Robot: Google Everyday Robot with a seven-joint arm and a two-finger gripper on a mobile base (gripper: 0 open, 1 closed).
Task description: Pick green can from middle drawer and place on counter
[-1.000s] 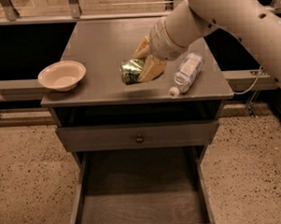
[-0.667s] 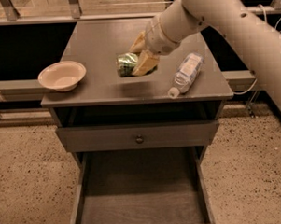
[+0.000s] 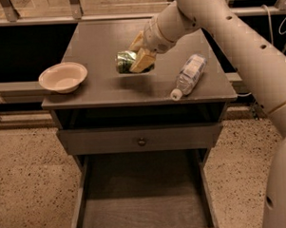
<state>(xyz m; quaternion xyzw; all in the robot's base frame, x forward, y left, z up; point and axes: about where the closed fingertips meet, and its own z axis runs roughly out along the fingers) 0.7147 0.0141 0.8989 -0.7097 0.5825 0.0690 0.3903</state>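
The drawer [image 3: 142, 204] stands pulled out at the near bottom, a wide shallow grey wooden box with low side walls, showing its bare flat floor. Above it sits a shut drawer front [image 3: 101, 140] with 1 small round knob [image 3: 142, 141]. A shallow round pale bowl [image 3: 63, 77] rests at the left edge of the counter [image 3: 99, 39], its smooth inside showing. The counter is a broad flat grey wooden top with a dull grain.

A clear plastic bottle [image 3: 189, 75] lies on its side on the right part of the counter, its white cap pointing near.

The can [image 3: 124, 62], shiny dark green with pale markings, lies tipped on its side over the middle of the counter, between bowl and bottle, with a shadow just beneath it. The gripper [image 3: 135, 57] reaches in from the right on a thick cream arm [image 3: 235, 40]. Its 2 tan fingers [image 3: 143, 61] are clamped on the can's right end, one on the near side and one on the far side.
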